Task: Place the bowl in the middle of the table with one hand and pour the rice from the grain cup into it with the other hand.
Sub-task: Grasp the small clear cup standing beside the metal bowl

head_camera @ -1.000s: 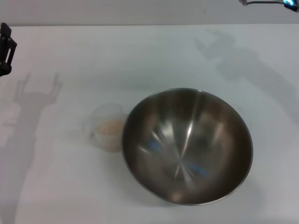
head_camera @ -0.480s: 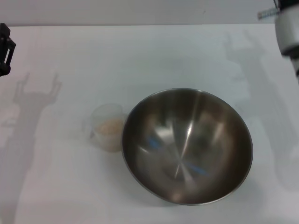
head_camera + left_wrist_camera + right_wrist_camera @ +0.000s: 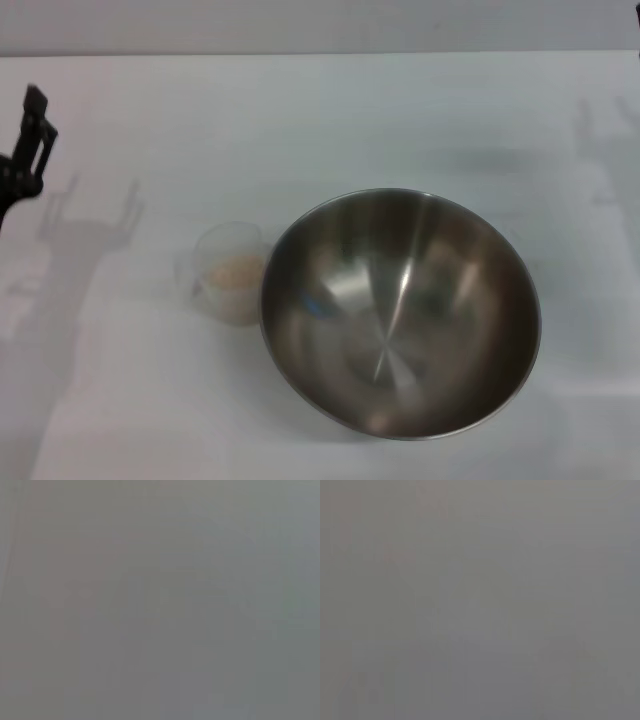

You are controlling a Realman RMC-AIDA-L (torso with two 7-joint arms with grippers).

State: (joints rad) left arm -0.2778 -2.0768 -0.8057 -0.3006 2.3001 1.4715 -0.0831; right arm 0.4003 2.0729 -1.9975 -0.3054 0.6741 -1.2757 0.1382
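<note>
1. Right arm's gone from the far right since half a second ago.
2. Left gripper (image 3: 30, 140) sits at the left edge; can't tell its fingers' state.
3. Grain cup (image 3: 228, 272) with rice (image 3: 237, 272) touches the bowl (image 3: 400, 312) mid-tabletop (image 3: 300, 120), right against its left side.

Left gripper (image 3: 28, 145) at the view's far left edge — right arm unseen.
</note>
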